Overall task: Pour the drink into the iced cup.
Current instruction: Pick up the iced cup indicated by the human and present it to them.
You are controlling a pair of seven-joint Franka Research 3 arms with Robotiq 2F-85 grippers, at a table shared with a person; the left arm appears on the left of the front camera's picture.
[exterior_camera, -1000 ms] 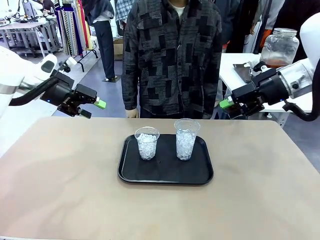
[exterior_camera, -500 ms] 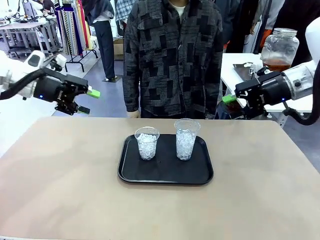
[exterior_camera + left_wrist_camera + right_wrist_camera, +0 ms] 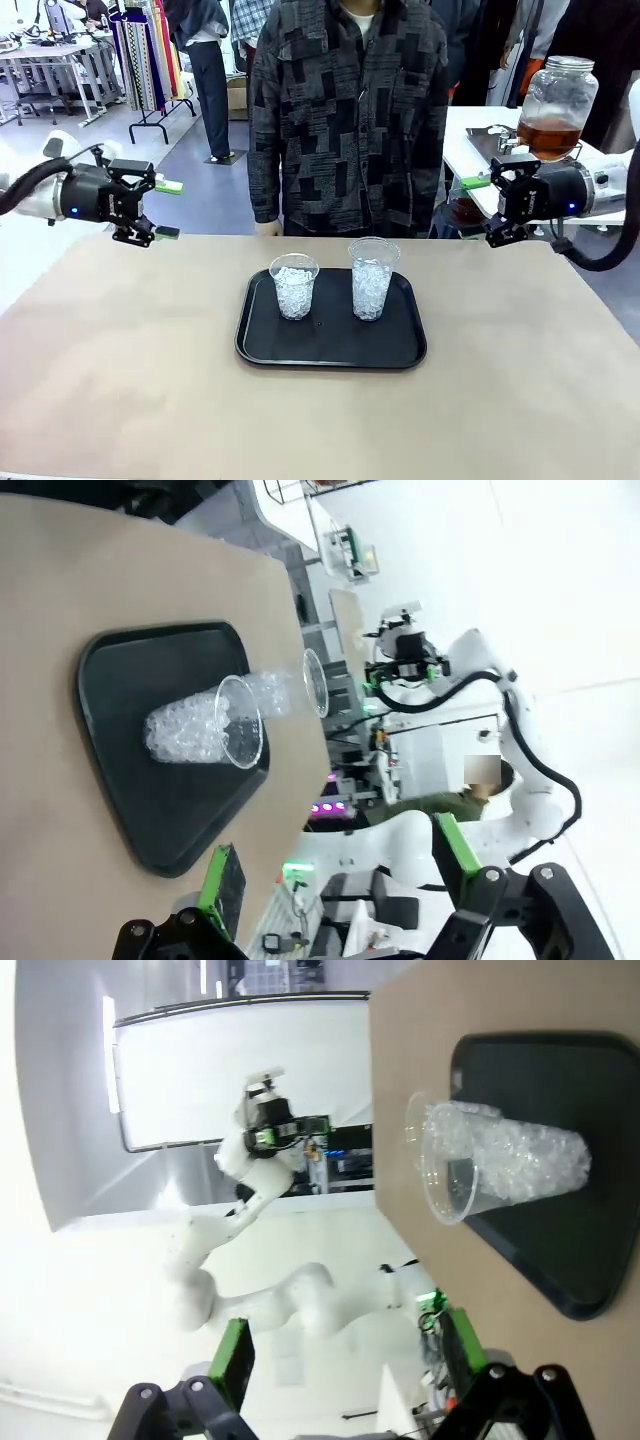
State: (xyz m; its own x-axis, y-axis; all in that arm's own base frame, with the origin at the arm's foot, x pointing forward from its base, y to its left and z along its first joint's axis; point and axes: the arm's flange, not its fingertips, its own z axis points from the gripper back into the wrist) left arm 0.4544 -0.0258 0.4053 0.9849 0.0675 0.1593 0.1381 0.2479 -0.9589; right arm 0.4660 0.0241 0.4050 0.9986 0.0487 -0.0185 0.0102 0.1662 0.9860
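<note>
Nearest, table point(image 3: 120, 380) with black tray point(image 3: 330, 364) at centre. On the tray stood two clear plastic cups of crushed ice, short cup point(image 3: 294, 286) and tall cup point(image 3: 373, 278), close together but apart, both upright, no liquid visible in either.

At the far table edge, left gripper point(image 3: 165, 209) and right gripper point(image 3: 487, 210) hung above the surface, both with jaws spread and nothing between them. The wrist views showed the same.

Person point(image 3: 345, 120) stood behind the table.

Farthest, the drink point(image 3: 549, 138) sat low in a big glass jar point(image 3: 556, 95) on a white side table point(image 3: 465, 125) behind the right arm, well apart from the cups. Lid looked on.

Risks, as a judgement:
- The round glass jar is probably too wide and slick for two fingers, so it could slip or drop.
- A wide mouth could flood the cups or splash onto the tray.
- The light cups could tip if the jar nudged them.
- The lid would block pouring.
- Either cup could be the target; unclear which.
</note>
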